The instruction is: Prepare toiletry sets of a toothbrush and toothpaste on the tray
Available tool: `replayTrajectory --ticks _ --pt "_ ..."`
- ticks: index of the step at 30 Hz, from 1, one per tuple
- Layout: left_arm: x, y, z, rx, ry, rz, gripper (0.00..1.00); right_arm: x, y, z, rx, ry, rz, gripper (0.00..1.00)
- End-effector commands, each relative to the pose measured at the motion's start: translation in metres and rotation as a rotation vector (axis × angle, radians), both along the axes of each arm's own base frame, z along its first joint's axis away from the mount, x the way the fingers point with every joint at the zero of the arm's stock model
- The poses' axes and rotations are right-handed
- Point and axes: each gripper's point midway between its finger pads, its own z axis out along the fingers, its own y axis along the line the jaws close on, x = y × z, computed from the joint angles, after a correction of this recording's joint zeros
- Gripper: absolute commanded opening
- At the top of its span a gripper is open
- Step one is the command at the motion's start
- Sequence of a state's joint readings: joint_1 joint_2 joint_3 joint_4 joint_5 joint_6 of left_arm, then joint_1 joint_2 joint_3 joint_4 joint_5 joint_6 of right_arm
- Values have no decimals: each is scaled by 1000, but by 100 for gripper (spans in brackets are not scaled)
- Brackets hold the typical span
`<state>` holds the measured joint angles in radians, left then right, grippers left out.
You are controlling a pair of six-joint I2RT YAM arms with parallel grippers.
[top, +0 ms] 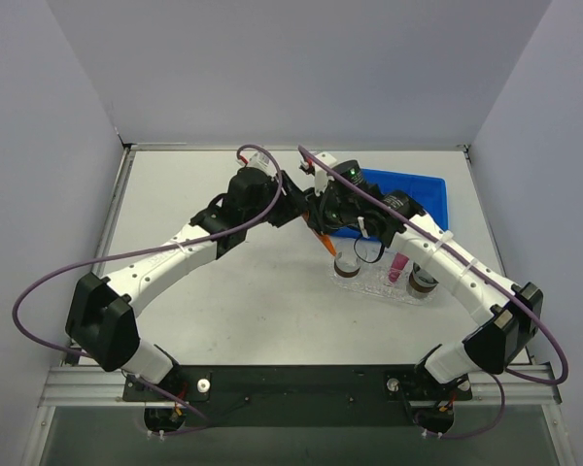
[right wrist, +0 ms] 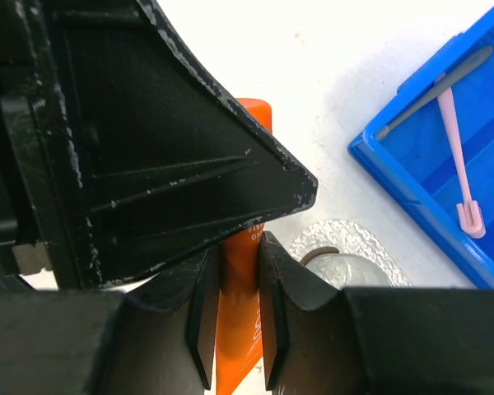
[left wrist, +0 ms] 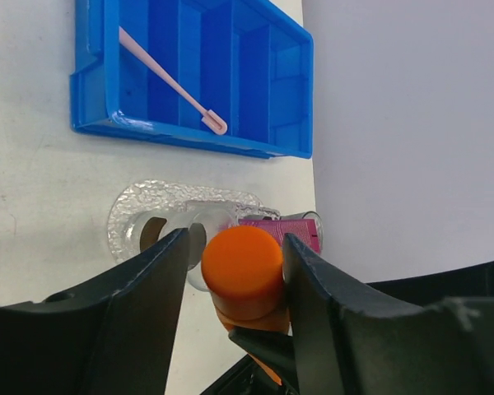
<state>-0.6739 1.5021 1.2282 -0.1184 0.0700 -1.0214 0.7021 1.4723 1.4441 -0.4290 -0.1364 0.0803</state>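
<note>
Black plate at the near edge carries both arm bases, and the white worktop (top: 253,301) spreads out beyond it. Both arms reach inward and meet over the middle of the worktop, behind and to the left of the tray.

At that meeting point is the orange toothpaste tube (left wrist: 243,267), held above the worktop. The right end effector (right wrist: 239,329) is clenched on the tube's flat body, with a pad pressed against each side. The left end effector (left wrist: 235,247) straddles the tube's round orange cap with its jaws apart. One finger lies against the cap and a gap shows on the other side, so it is still closing to grasp it.

Nearer the front and to the right of the tube, the clear, bumpy tray (left wrist: 132,206) lies flat on the worktop. Two clear cups (top: 348,264) stand on it. The magenta toothpaste tube (top: 398,264) is between them, seen partly through clear plastic in the left wrist view. Whether it sits inside a cup I cannot tell.

Farther back, close behind the tray, the blue bin (top: 423,199) rests on the worktop. The toothbrush (left wrist: 169,78), pale pink, lies slantwise inside it, head toward the bin's wall on the tray side. A grey stick (right wrist: 435,92) lies in the bin near the toothbrush's handle end.
</note>
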Motion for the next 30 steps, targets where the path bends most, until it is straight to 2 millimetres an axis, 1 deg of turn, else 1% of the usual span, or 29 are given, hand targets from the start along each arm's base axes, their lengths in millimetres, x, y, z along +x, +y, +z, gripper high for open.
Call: replayTrajectory --ticks 1,4,5,7,8,9,11,12,13,14,15,16,17,18,19,20,21,22,23,24,25,26,27,28,29,30 --pt "-5 -14 17 -37 3 -39 50 4 -7 21 15 -90 -33 0" --pt "-5 -17 16 -42 16 -49 42 7 -13 21 -7 -103 -64 0" --pt "-6 -18 14 -38 25 -53 35 8 -15 22 -11 -107 -73 0" --pt "-6 -20 13 -39 39 -57 26 8 -17 21 -18 -107 -83 2" --pt "-6 -20 10 -32 47 -57 19 9 -18 20 -25 -107 -90 2" --pt "-6 -19 11 -32 49 -58 17 8 -19 20 -25 -106 -91 4" --pt "-3 -17 15 -34 38 -43 11 9 -21 20 -27 -104 -100 11" --pt "-1 -15 18 -32 28 -31 7 10 -25 22 -34 -116 -121 15" --pt "2 -9 25 -34 7 -9 5 10 -27 22 -34 -116 -132 26" --pt "5 -6 27 -33 -4 4 4 11 -29 24 -34 -122 -141 31" --pt "7 -2 30 -32 -15 19 0 10 -34 28 -34 -130 -157 38" --pt "12 7 36 -31 -35 50 0 10 -36 31 -32 -138 -164 42" --pt "14 13 38 -29 -40 65 0 9 -41 33 -37 -139 -179 44" --pt "16 19 38 -28 -45 82 0 8 -47 43 -25 -159 -200 47" --pt "17 27 46 -40 -65 103 0 7 -52 47 -16 -164 -215 53" --pt "21 36 43 -47 -75 127 0 7 -59 49 7 -154 -251 56" --pt "22 41 47 -64 -90 141 0 4 -66 57 36 -157 -274 61" --pt "20 46 60 -94 -127 149 0 1 -66 59 80 -130 -271 62" --pt "25 51 76 -143 -189 164 0 0 -70 61 118 -108 -288 63" --pt "24 54 72 -152 -204 169 0 1 -79 67 205 -62 -342 63" --pt "22 59 84 -178 -246 173 0 -3 -78 68 267 -10 -337 63" --pt "22 62 101 -219 -309 177 0 -4 -79 71 315 18 -352 63" --pt "21 65 100 -217 -335 178 0 -2 -88 76 387 55 -418 63" --pt "17 69 121 -259 -405 178 0 -3 -88 79 420 76 -428 63" --pt "15 70 129 -275 -437 177 0 -6 -83 83 472 111 -414 63" --pt "13 73 135 -287 -467 178 0 -5 -81 85 503 133 -420 63"
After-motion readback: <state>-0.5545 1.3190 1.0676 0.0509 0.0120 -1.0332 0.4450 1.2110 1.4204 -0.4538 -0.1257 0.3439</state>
